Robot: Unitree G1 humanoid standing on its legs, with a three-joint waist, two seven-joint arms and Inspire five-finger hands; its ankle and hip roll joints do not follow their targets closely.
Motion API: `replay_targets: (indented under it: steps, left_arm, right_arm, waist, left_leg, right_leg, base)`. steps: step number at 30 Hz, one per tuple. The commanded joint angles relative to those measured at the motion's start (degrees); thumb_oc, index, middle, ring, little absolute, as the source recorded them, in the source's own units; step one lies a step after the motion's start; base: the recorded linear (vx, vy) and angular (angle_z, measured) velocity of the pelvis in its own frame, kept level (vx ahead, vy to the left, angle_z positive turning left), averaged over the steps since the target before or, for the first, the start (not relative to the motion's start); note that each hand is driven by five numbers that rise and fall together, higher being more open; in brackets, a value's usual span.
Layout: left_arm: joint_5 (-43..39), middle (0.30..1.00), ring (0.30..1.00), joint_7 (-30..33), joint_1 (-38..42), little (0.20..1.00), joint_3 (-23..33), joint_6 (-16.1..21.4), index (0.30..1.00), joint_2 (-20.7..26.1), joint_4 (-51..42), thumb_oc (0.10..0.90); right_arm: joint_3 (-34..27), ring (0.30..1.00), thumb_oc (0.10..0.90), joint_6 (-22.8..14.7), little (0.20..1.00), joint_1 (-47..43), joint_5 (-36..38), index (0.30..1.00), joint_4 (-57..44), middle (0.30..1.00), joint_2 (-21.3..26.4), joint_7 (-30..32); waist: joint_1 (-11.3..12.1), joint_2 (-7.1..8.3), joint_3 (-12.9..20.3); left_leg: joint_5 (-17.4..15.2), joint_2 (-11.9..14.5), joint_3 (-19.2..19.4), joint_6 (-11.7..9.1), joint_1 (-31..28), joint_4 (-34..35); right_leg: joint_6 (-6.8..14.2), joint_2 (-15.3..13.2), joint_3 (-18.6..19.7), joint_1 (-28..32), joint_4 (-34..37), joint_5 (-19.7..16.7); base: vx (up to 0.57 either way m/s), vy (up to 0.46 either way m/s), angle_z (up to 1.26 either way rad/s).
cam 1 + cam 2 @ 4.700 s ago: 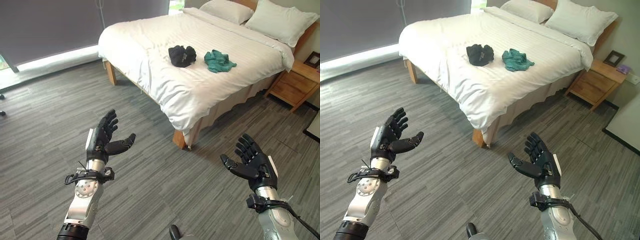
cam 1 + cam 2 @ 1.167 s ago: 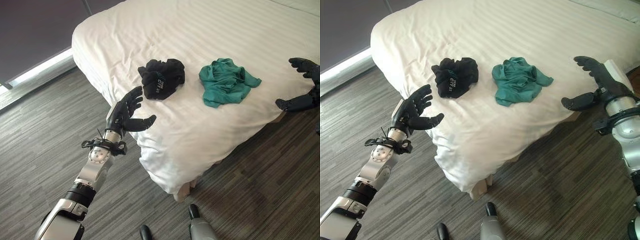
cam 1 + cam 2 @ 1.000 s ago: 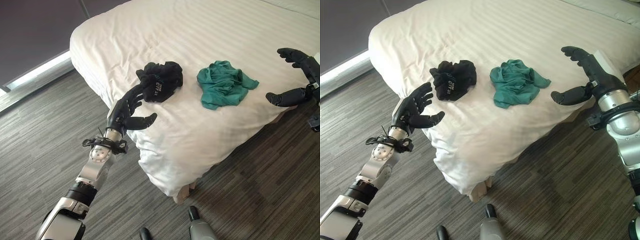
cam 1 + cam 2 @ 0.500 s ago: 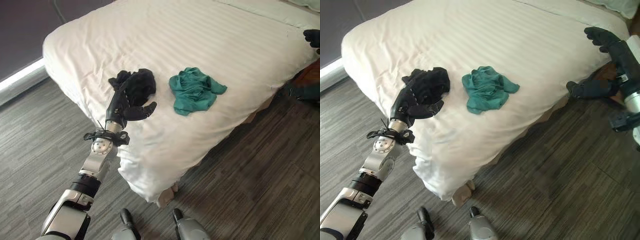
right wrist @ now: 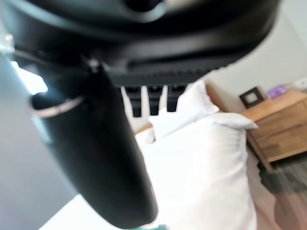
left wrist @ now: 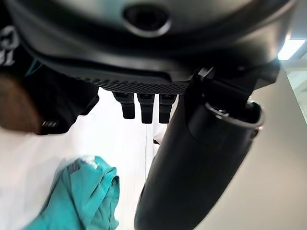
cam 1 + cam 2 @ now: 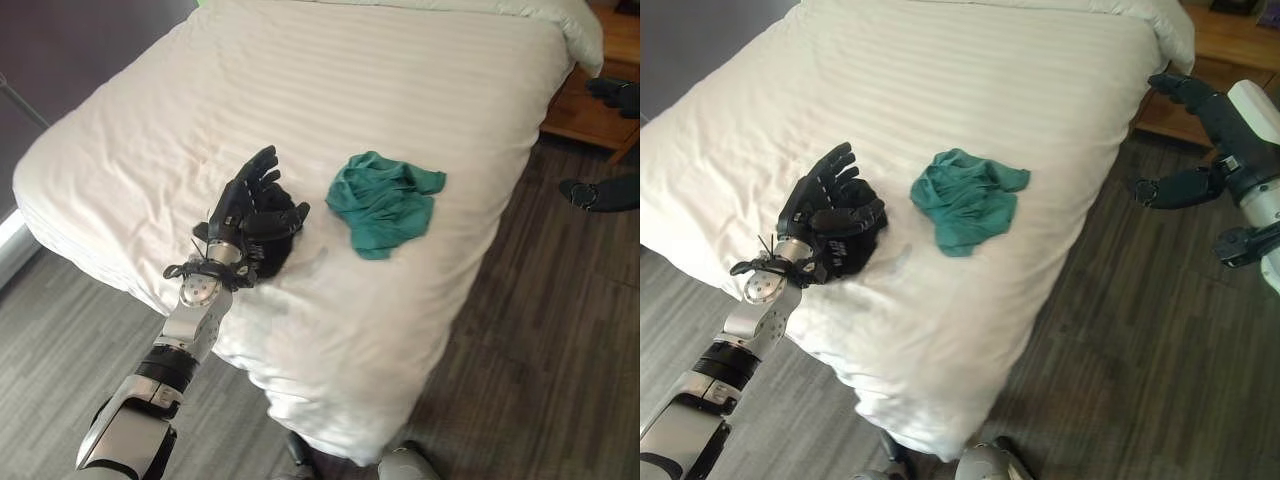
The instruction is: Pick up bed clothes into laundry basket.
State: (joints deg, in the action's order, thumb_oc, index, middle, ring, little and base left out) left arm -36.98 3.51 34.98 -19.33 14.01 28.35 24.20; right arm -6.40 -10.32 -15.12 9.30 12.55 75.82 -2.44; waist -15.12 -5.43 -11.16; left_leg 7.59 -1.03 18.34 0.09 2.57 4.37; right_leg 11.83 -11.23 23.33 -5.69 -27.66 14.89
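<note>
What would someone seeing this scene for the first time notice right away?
First, the wide bed with its white striped cover, which takes up most of the head views. On it lie a crumpled black garment near the bed's left side, with the robot's left hand spread open right over it, and beside that a crumpled teal garment. The right hand hangs open off the bed's right edge, above the dark wood floor.

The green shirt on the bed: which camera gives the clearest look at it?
The left eye view: the green shirt lies whole and crumpled on the white bed, beside the left hand. The right eye view shows it much the same. The left wrist view catches just a blurred part of it past the hand. In the right wrist view I cannot make it out.
</note>
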Motion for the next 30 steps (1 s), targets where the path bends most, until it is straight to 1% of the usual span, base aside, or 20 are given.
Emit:
replay_targets:
  steps: [1, 3, 4, 5, 6, 7, 8, 9, 11, 13, 16, 17, 20, 23, 24, 25, 26, 27, 29, 30]
  left_arm:
    - [3.2, 0.9, 0.9, 1.94, 7.94, 0.9, 3.52, 8.43, 0.9, 3.14, -6.85, 0.8]
    - [4.43, 0.9, 0.9, 2.96, 9.21, 0.9, 4.06, 8.83, 0.9, 3.26, -8.62, 0.8]
    - [5.48, 0.9, 0.9, 3.28, 10.12, 0.9, 4.43, 9.22, 0.9, 3.69, -10.44, 0.8]
    - [5.96, 0.9, 0.9, 3.37, 10.52, 0.9, 4.33, 9.23, 0.9, 3.86, -10.91, 0.8]
    - [6.04, 0.9, 0.9, 3.46, 10.59, 0.9, 4.22, 9.17, 0.9, 3.82, -10.97, 0.8]
    - [7.59, 0.9, 0.9, 3.55, 11.23, 0.9, 4.04, 9.32, 0.9, 4.82, -11.57, 0.8]
    - [9.6, 0.9, 0.9, 4.02, 11.78, 0.9, 3.89, 9.17, 0.9, 5.78, -12.35, 0.8]
    - [11.3, 0.9, 0.9, 4.69, 11.61, 0.9, 4.25, 9.4, 0.9, 6.06, -12.5, 0.8]
    - [12.61, 0.9, 0.9, 4.55, 11.52, 0.9, 4.32, 8.73, 0.9, 6.7, -12.7, 0.8]
    - [15.65, 0.9, 0.9, 4.77, 11.07, 0.9, 4.37, 8.5, 0.9, 8.96, -12.51, 0.8]
    - [20.16, 0.9, 0.9, 4.5, 10.72, 0.9, 4.58, 6.83, 0.9, 13.0, -11.04, 0.8]
    - [20.17, 0.9, 0.9, 4.52, 10.73, 0.9, 4.55, 6.83, 0.9, 13.0, -11.04, 0.8]
    - [19.58, 0.9, 0.9, 4.01, 10.8, 0.9, 4.57, 7.2, 0.9, 14.64, -10.15, 0.8]
    - [18.26, 0.9, 0.9, 3.67, 9.51, 0.9, 5.7, 7.22, 0.9, 14.68, -8.58, 0.8]
    - [17.85, 0.9, 0.9, 3.49, 8.88, 0.9, 6.18, 7.22, 0.9, 14.57, -8.55, 0.8]
    - [16.94, 0.9, 0.9, 2.89, 8.31, 0.9, 6.02, 6.96, 0.9, 14.7, -9.02, 0.8]
    - [16.96, 0.9, 0.9, 2.97, 8.38, 0.9, 6.02, 7.0, 0.9, 15.24, -9.22, 0.8]
    - [17.47, 0.9, 0.9, 2.89, 7.84, 0.9, 6.19, 6.71, 0.9, 16.29, -9.6, 0.8]
    - [18.68, 0.9, 0.9, 2.86, 7.05, 0.9, 6.85, 6.46, 0.9, 17.29, -9.71, 0.8]
    - [19.26, 0.9, 0.9, 2.9, 7.04, 0.9, 6.65, 6.71, 0.9, 17.53, -9.33, 0.8]
  right_arm:
    - [-3.72, 0.9, 0.8, -2.62, 0.9, -4.06, -1.31, 0.9, -5.15, 0.9, 1.69, 2.78]
    - [-4.83, 0.9, 0.8, -2.53, 0.9, -3.22, -2.01, 0.9, -6.11, 0.9, 0.55, 2.52]
    - [-5.02, 0.9, 0.8, -2.78, 0.9, -2.85, -1.98, 0.9, -6.24, 0.9, 0.35, 1.82]
    - [-5.33, 0.9, 0.8, -2.8, 0.9, -2.5, -1.7, 0.9, -5.88, 0.9, 0.08, 1.86]
    - [-5.68, 0.9, 0.8, -2.86, 0.9, -2.19, -1.67, 0.9, -5.9, 0.9, 0.06, 1.83]
    - [-5.86, 0.9, 0.8, -3.33, 0.9, -1.59, -0.87, 0.9, -5.29, 0.9, -0.53, 1.7]
    - [-5.77, 0.9, 0.8, -3.59, 0.9, -1.27, -0.72, 0.9, -5.47, 0.9, -0.59, 1.38]
    - [-5.0, 0.9, 0.8, -3.7, 0.9, -1.85, -0.72, 0.9, -6.12, 0.9, -0.97, 1.58]
    - [-4.42, 0.9, 0.8, -3.4, 0.9, -1.84, -0.09, 0.9, -6.38, 0.9, -0.63, 0.33]
    - [-1.91, 0.9, 0.8, -4.46, 0.9, -5.15, 1.59, 0.9, -5.95, 0.9, -0.09, -0.96]
    - [-0.51, 0.9, 0.8, -4.42, 0.9, -6.29, 2.61, 0.9, -4.16, 0.9, 1.16, -2.24]
    - [-0.57, 0.9, 0.8, -4.43, 0.9, -6.24, 2.62, 0.9, -4.17, 0.9, 1.15, -2.25]
    - [-0.18, 0.9, 0.8, -4.81, 0.9, -6.2, 3.55, 0.9, -5.14, 0.9, 2.43, -3.45]
    - [1.92, 0.9, 0.8, -5.12, 0.9, -8.19, 4.28, 0.9, -6.66, 0.9, 2.69, -4.22]
    - [2.71, 0.9, 0.8, -5.28, 0.9, -8.99, 4.63, 0.9, -6.99, 0.9, 2.5, -4.56]
    - [4.58, 0.9, 0.8, -5.66, 0.9, -11.83, 5.68, 0.9, -7.22, 0.9, 2.26, -4.84]
    - [5.61, 0.9, 0.8, -5.78, 0.9, -13.33, 6.28, 0.9, -6.82, 0.9, 1.96, -4.57]
    - [6.36, 0.9, 0.8, -5.62, 0.9, -14.12, 6.47, 0.9, -5.97, 0.9, 1.73, -4.11]
    - [6.15, 0.9, 0.8, -5.5, 0.9, -13.04, 6.07, 0.9, -5.47, 0.9, 1.6, -4.27]
    - [5.4, 0.9, 0.8, -5.65, 0.9, -11.94, 5.67, 0.9, -5.92, 0.9, 1.8, -4.58]
  waist:
    - [1.33, 2.86, 3.39]
    - [1.87, 3.16, 3.7]
    - [1.83, 3.4, 3.52]
    - [1.53, 3.38, 3.29]
    - [1.34, 3.23, 3.46]
    - [1.16, 3.28, 3.01]
    - [1.48, 3.97, 2.99]
    - [2.32, 4.64, 3.02]
    - [2.52, 4.81, 3.09]
    - [4.83, 5.7, 3.51]
    - [4.62, 5.71, 4.33]
    - [4.61, 5.73, 4.29]
    - [4.91, 5.83, 3.29]
    - [5.81, 7.09, 2.08]
    - [6.19, 7.62, 1.57]
    - [8.74, 9.47, 0.42]
    - [9.07, 9.93, 0.57]
    - [8.51, 10.03, 0.97]
    - [6.56, 9.33, 1.7]
    - [6.93, 8.76, 1.88]
  left_leg:
    - [-1.46, 6.62, -0.45, -6.36, -1.51, -0.71]
    - [-2.7, 5.68, 0.44, -6.35, -2.41, 0.22]
    - [-3.62, 5.09, 0.87, -6.33, -3.08, 0.6]
    - [-3.31, 5.1, 0.95, -6.32, -2.73, 0.63]
    - [-3.38, 5.23, 0.61, -6.38, -2.47, 0.63]
    - [-3.36, 5.68, 0.58, -6.36, -2.64, 0.63]
    - [-4.02, 5.41, -0.51, -6.43, -3.44, 0.59]
    - [-4.18, 5.5, -0.36, -6.58, -3.71, 0.58]
    - [-3.77, 5.64, -0.8, -6.68, -3.78, 0.6]
    - [-4.27, 5.8, -1.36, -6.73, -3.75, 0.63]
    - [-4.24, 6.23, -1.79, -6.86, -4.04, 0.63]
    - [-4.23, 6.23, -1.81, -6.87, -4.08, 0.63]
    - [-3.86, 6.96, -2.43, -7.09, -4.95, 0.32]
    - [-3.41, 8.14, -3.27, -8.6, -2.78, -7.22]
    - [-1.79, 8.74, -4.22, -9.65, -1.22, -11.04]
    - [-0.05, 6.9, -12.92, -11.24, 2.52, -18.29]
    - [-0.52, 6.03, -15.92, -11.34, 3.34, -18.25]
    - [-1.27, 7.2, -17.14, -11.01, 2.95, -16.67]
    - [-0.9, 12.34, -13.26, -10.68, 1.17, -12.27]
    - [-0.73, 12.94, -12.36, -10.42, -0.36, -9.64]
  right_leg:
    - [0.12, -0.29, 0.8, 3.68, 6.95, -23.67]
    - [0.69, -0.93, -2.53, 1.43, 12.53, -23.1]
    - [1.0, 0.88, -5.2, -1.47, 16.91, -20.64]
    - [0.89, 2.55, -5.91, -2.51, 18.67, -19.24]
    - [0.81, 2.61, -6.3, -2.57, 18.7, -19.15]
    - [-0.24, 5.01, -7.51, -4.12, 20.89, -16.05]
    - [-1.49, 4.8, -10.95, -2.61, 22.45, -14.04]
    - [-1.08, 4.54, -11.6, -2.44, 23.55, -14.68]
    - [-1.88, 4.93, -10.47, -1.1, 23.73, -14.22]
    - [-1.68, 5.16, -12.02, 0.43, 27.21, -14.66]
    - [-2.28, 6.26, -10.58, 2.11, 29.38, -14.61]
    - [-2.29, 6.26, -10.61, 2.16, 29.38, -14.61]
    - [-3.5, 7.36, -10.18, 1.95, 26.02, -12.31]
    - [-5.34, 8.32, -9.6, 2.4, 24.07, -11.31]
    - [-5.95, 8.6, -9.75, 3.11, 24.27, -11.44]
    - [-7.09, 8.99, -8.75, 4.13, 24.37, -11.46]
    - [-7.1, 9.13, -8.36, 3.68, 24.45, -11.82]
    - [-6.79, 9.24, -7.78, 3.37, 23.92, -11.59]
    - [-5.89, 8.58, -7.57, 3.04, 22.83, -10.66]
    - [-5.69, 8.8, -7.31, 2.57, 22.05, -10.17]
  base:
    - [0.26, 0.114, -0.44]
    - [0.13, 0.044, -0.24]
    - [0.09, 0.043, 0.09]
    - [0.08, 0.033, -0.08]
    - [0.06, 0.01, -0.2]
    - [0.13, -0.028, -0.08]
    - [0.13, -0.052, 0.16]
    - [0.09, -0.075, 0.6]
    - [0.01, -0.05, 0.54]
    - [0.02, -0.092, 0.01]
    - [0.06, -0.066, -0.03]
    - [0.03, -0.042, 0.14]
    - [-0.01, -0.052, 0.08]
    - [-0.07, -0.118, 0.03]
    - [-0.1, -0.203, -0.02]
    - [-0.11, -0.185, 0.07]
    - [-0.08, -0.12, 0.05]
    - [0.0, 0.0, 0.0]
    - [0.08, 0.124, -0.07]
    - [0.09, 0.162, 0.07]
